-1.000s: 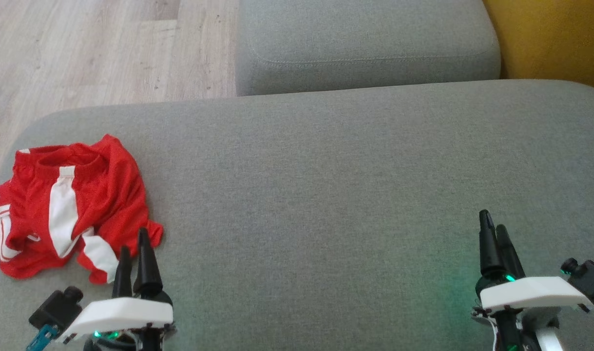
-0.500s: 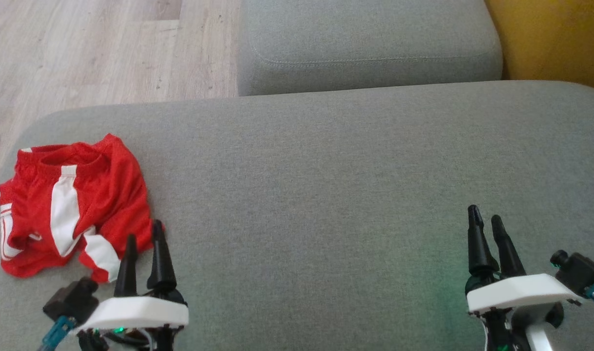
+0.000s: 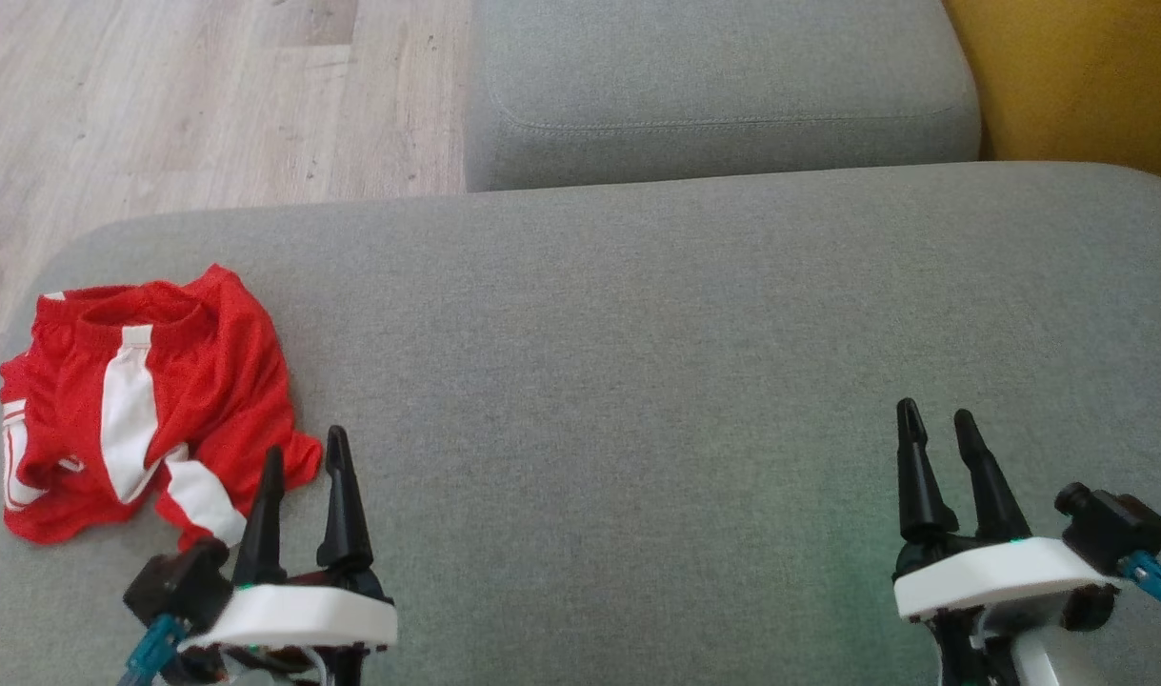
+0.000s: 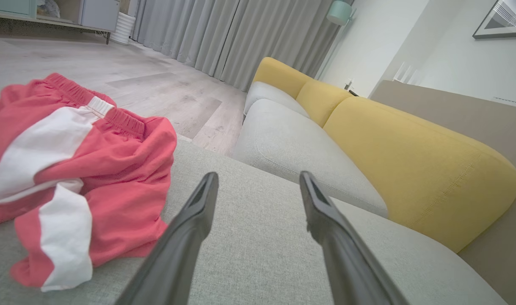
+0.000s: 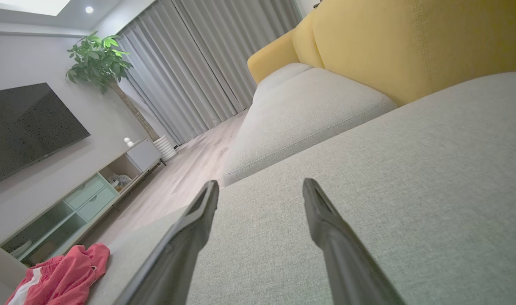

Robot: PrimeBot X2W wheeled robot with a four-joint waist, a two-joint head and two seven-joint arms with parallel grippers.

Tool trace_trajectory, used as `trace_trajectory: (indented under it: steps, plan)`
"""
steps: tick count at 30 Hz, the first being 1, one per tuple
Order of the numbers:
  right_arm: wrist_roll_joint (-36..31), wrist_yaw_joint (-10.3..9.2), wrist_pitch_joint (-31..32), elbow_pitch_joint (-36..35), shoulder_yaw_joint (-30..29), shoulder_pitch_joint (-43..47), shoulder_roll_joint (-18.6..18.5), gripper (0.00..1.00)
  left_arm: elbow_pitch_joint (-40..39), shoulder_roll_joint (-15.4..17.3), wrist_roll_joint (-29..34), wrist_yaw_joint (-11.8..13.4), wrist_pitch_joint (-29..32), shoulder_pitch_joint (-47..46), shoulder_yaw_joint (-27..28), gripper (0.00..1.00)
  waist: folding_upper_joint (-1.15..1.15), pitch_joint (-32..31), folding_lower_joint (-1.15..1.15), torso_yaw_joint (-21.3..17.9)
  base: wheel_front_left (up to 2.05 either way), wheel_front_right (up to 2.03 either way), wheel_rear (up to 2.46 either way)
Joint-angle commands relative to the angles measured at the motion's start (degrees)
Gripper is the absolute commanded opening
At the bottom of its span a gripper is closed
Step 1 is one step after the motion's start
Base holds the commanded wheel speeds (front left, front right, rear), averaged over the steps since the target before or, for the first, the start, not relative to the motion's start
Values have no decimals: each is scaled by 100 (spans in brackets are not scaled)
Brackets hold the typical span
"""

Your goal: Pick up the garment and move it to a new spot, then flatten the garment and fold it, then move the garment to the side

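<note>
The garment [image 3: 151, 400] is a pair of red shorts with white stripes, lying crumpled at the left end of the grey sofa cushion [image 3: 637, 333]. In the left wrist view the garment [image 4: 71, 178] sits to the left of the fingers. My left gripper [image 3: 304, 457] hovers open just right of the garment's near corner, with nothing between its fingers. Far off at the lower right, my right gripper [image 3: 937, 424] is open too and holds nothing. The right wrist view has the garment [image 5: 59, 279] at its bottom left corner.
A second grey cushion [image 3: 723, 86] lies beyond the first, with a yellow backrest [image 3: 1075, 76] at the right. Wooden floor [image 3: 180, 95] runs past the sofa's left edge. A TV [image 5: 25, 127], a plant [image 5: 101, 55] and a low cabinet [image 5: 71, 203] stand across the room.
My left gripper has shifted right and slightly forward, past the garment's near corner. My right gripper has moved a little left. The garment lies as before.
</note>
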Motion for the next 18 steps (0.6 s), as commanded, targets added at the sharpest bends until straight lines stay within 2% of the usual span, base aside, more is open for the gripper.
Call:
trace_trajectory:
  steps: [1,6,18]
  plan:
    - [-226,-3,-94,-240,143,-153,-53,100,-179,44,192,25,-90,-118,79,100,0,-4,0,1,0,0,0]
    - [-504,-3,-161,-253,177,-152,-55,100,-193,46,423,94,-158,-118,65,100,0,-10,0,2,0,0,0]
    - [-1255,-4,-381,-269,160,-121,-60,100,-108,50,1429,271,-375,-103,-63,100,0,-42,0,13,0,0,0]
